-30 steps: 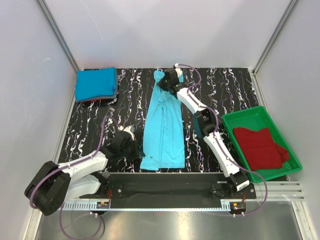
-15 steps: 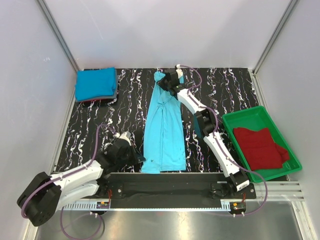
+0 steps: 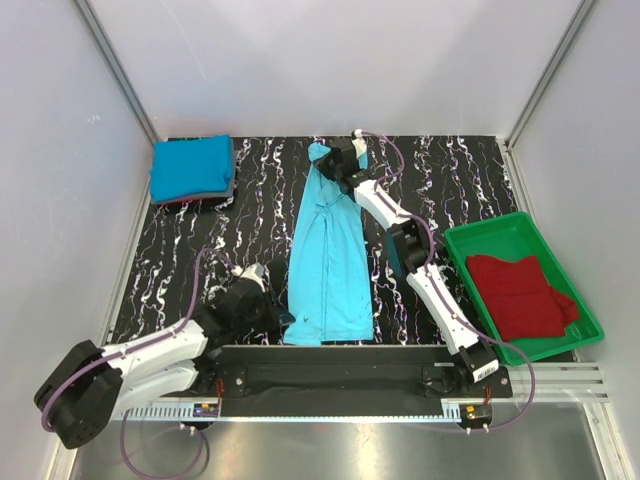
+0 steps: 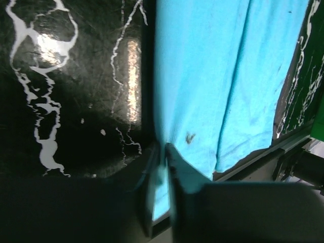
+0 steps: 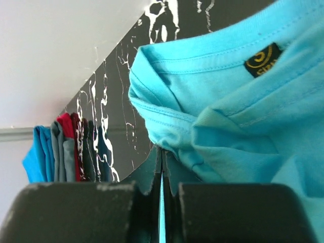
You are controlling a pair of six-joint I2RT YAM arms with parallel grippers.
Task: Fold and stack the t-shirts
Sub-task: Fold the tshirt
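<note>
1. The turquoise t-shirt point(image 3: 328, 255) lies as a long, narrow strip down the middle of the table point(image 3: 250, 210), with its collar at the far end.
2. The left gripper point(image 4: 161, 153) is opening to let go of the shirt's near left hem corner.
3. The right gripper point(image 5: 162, 162) is clamped on cloth beside the collar.
4. A folded stack point(image 3: 192, 168), blue on top, sits at the far left corner; its lower layers appear to be grey and red.
5. A dark red t-shirt point(image 3: 520, 293) lies in the green tray point(image 3: 480, 232).

A black table point(image 3: 250, 200) with white marble streaks fills the middle. A green plastic tray point(image 3: 500, 232) sits at its 4 o'clock edge. White walls point(image 3: 340, 60) stand from 9 through 12 to 3 o'clock, and a metal rail point(image 3: 330, 409) runs along 6 o'clock.
</note>
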